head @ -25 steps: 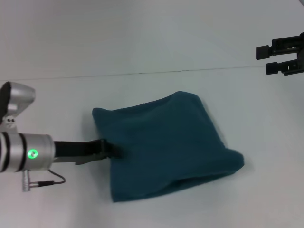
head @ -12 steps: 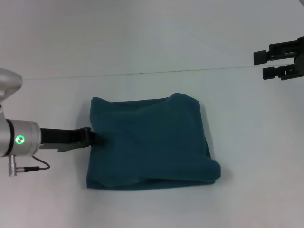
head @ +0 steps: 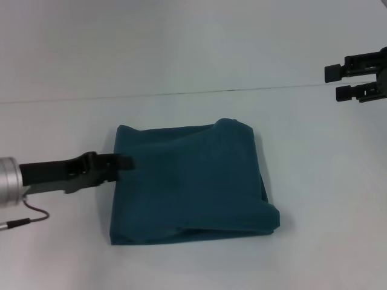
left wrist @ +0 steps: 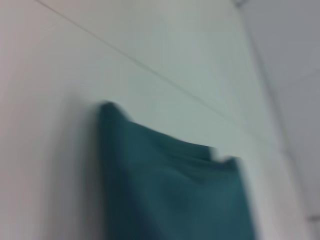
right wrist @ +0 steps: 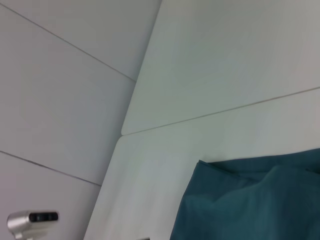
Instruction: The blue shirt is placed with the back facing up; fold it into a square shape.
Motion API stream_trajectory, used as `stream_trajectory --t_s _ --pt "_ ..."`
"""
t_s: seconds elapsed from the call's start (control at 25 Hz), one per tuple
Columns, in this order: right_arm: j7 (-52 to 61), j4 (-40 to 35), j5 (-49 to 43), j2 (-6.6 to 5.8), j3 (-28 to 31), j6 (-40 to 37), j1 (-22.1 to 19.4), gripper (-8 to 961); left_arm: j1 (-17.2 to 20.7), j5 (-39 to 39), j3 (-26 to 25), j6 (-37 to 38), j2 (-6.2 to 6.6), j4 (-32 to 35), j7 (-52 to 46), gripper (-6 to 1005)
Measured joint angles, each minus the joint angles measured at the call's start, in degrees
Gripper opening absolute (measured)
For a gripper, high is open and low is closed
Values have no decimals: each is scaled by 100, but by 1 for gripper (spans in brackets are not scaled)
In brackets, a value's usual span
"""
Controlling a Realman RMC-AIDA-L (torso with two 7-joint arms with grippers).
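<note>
A: Where is the blue shirt [head: 190, 187] at this moment?

B: It lies on the white counter [head: 314, 181], near the middle, folded into a shape close to a square. The plain side faces up. The far right corner makes a small bump, and along the near edge one layer of cloth shows under the top layer.

A: And the left gripper [head: 118, 163]?

B: It comes in low from the left side. Its black tip is at the left edge of the shirt, over the cloth. I cannot tell if its jaws are open or closed, because they look like one dark shape, and I cannot tell if they touch the cloth.

A: What about the right gripper [head: 338, 83]?

B: It is at the far right, well apart from the shirt. Its two jaws stand apart, with nothing between them.

A: Do the wrist cameras add anything?

B: Each one shows a part of the folded shirt on the counter.
</note>
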Motion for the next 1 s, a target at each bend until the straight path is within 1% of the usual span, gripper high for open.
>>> stream_trajectory --t_s 0.08,0.2,0.28,0.36,0.48,0.52,0.6,0.68,0.8,0.88,0.92,0.96,1.0 --pt "-1 0 0 5 -1 -6 -3 798 79 -547 104 359 -83 -153 201 400" --pt "-5 0 1 7 0 -10 -16 798 48 -1105 468 465 -93 -842 388 465" --pt "-14 0 0 7 1 -12 -28 798 -47 -1273 678 294 -95 -1325 489 509" --pt "-17 2 0 7 1 -12 -44 798 -213 -1309 794 -61 -81 -1810 616 589" --pt "-27 7 0 6 1 -15 -72 798 -382 -1253 864 -494 -56 -2200 713 708" --pt "-29 7 -1 6 0 -24 -76 798 -405 -1196 897 -622 -55 -2244 706 707" --pt "-37 9 -6 6 0 -49 -84 798 -425 -1075 946 -791 -44 -2264 657 706" --pt "-51 9 -16 5 -7 -68 -89 799 -424 -1053 915 -704 -22 -2211 652 707" --pt "-296 -9 -11 6 -21 -159 -97 799 -213 -1327 462 231 -7 -1731 991 708" --pt "-858 -30 6 33 1 -295 -99 799 -24 -1535 67 1044 22 -1329 1507 708" --pt "-1238 -27 6 66 7 -356 -107 799 31 -1573 -47 1303 53 -1213 1730 708" --pt "-1708 -10 0 141 -16 -384 -138 799 125 -1539 -134 1595 127 -1110 2156 708" --pt "-2086 -7 -15 209 -57 -403 -168 799 190 -1478 -182 1762 172 -1035 2479 707"
